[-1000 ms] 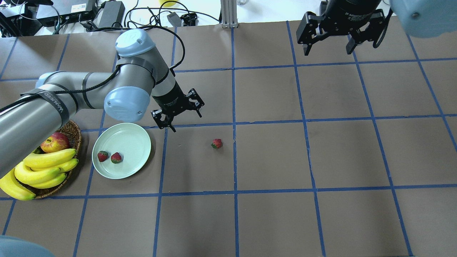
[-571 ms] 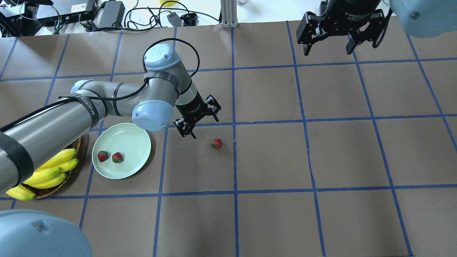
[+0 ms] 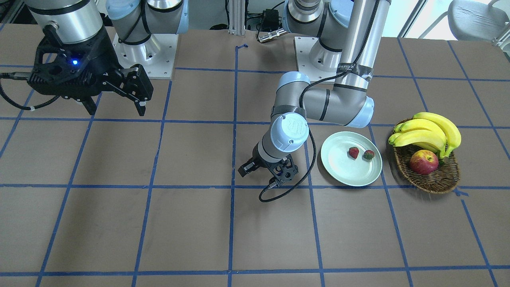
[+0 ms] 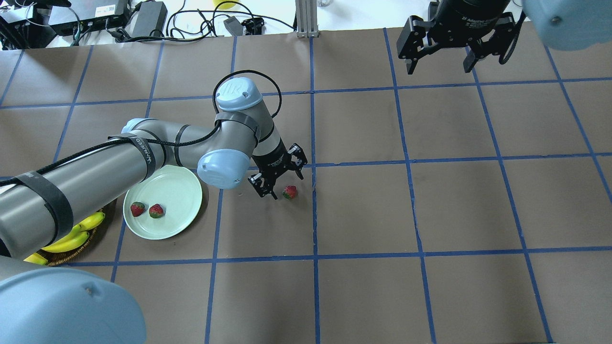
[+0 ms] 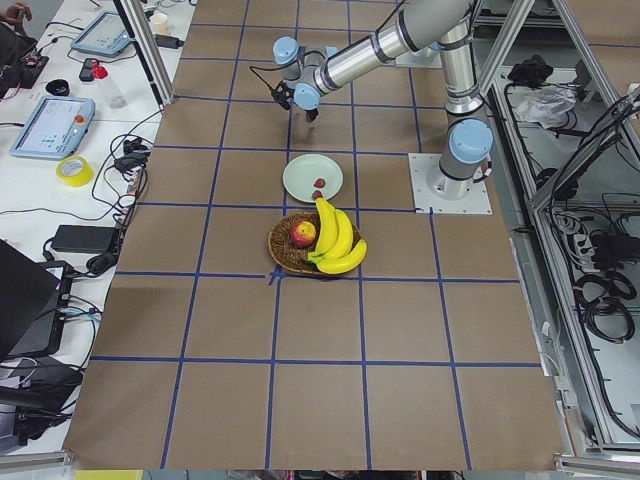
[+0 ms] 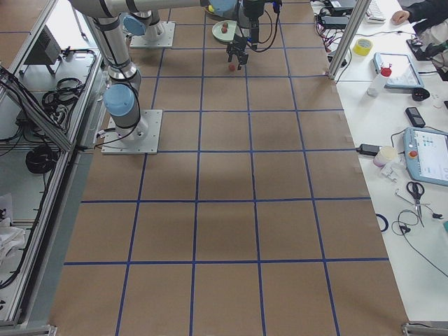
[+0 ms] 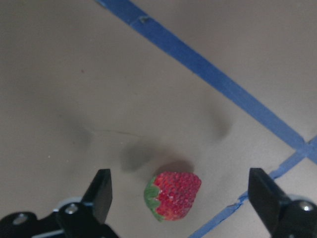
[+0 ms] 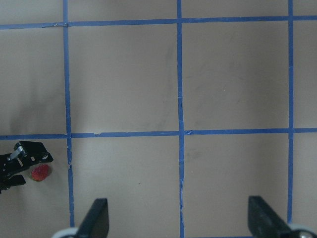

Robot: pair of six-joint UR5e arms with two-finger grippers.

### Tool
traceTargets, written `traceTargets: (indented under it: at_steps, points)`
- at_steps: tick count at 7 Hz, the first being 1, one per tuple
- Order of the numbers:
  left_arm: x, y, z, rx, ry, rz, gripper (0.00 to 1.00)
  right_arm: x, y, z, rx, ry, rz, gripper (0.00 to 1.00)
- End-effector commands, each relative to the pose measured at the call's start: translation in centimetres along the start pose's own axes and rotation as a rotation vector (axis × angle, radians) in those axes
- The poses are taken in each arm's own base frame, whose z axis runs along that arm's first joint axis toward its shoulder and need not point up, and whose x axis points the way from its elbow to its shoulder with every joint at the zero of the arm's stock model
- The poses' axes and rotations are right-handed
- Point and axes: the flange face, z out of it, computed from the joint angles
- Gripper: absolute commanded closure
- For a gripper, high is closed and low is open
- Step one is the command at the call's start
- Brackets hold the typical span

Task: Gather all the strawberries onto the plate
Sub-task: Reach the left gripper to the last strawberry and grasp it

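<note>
Two strawberries (image 4: 137, 209) (image 4: 156, 210) lie on the pale green plate (image 4: 174, 188). They also show in the front view (image 3: 354, 152) (image 3: 369, 154) on the plate (image 3: 338, 169). A third strawberry (image 4: 289, 192) lies on the brown table, right of the plate. My left gripper (image 4: 287, 187) is open and low over it. In the left wrist view the berry (image 7: 172, 196) sits between the two fingers (image 7: 101, 188), untouched. My right gripper (image 4: 439, 68) is open and empty, high over the far right.
A brown wicker basket (image 3: 432, 184) with bananas (image 3: 430, 129) and a red-yellow apple (image 3: 424, 162) stands beside the plate, on the side away from the lone berry. Cables and boxes (image 4: 143, 19) line the table's far edge.
My left gripper has moved right from the plate's far edge to the lone strawberry and come down around it, still open. The right arm has not moved.
</note>
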Motion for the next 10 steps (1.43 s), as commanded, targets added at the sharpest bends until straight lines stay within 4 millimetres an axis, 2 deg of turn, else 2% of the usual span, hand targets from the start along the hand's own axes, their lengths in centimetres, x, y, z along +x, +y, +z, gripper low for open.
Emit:
traceTargets:
  at_steps: [1, 4, 5, 6, 7, 8, 9, 10]
  points:
    - [-0.2, 0.3, -0.3, 0.000, -0.002, 0.012, 1.00, 0.0, 0.0, 0.0, 0.000, 0.001, 0.000, 0.00]
    - [-0.4, 0.1, -2.7, 0.053, 0.002, 0.063, 1.00, 0.0, 0.0, 0.0, 0.000, 0.001, 0.000, 0.00]
    - [-0.9, -0.3, -4.3, 0.093, -0.025, 0.102, 1.00, 0.0, 0.0, 0.0, 0.000, 0.001, 0.000, 0.00]
    - [-2.1, -1.3, -6.8, 0.097, -0.074, 0.137, 1.00, 0.0, 0.0, 0.0, -0.001, 0.001, 0.000, 0.00]
    - [-3.9, -2.0, -10.3, 0.092, -0.122, 0.204, 1.00, 0.0, 0.0, 0.0, -0.001, 0.001, 0.000, 0.00]
    - [-6.6, -3.5, -13.5, 0.061, -0.160, 0.252, 1.00, 0.0, 0.0, 0.0, -0.001, 0.001, -0.001, 0.00]
    - [-9.8, -6.1, -15.0, 0.052, -0.188, 0.299, 1.00, -0.1, 0.0, 0.0, -0.002, 0.001, -0.003, 0.00]
    - [-12.3, -9.2, -15.1, 0.025, -0.185, 0.401, 1.00, -0.1, 0.1, 0.1, -0.003, 0.001, -0.003, 0.00]
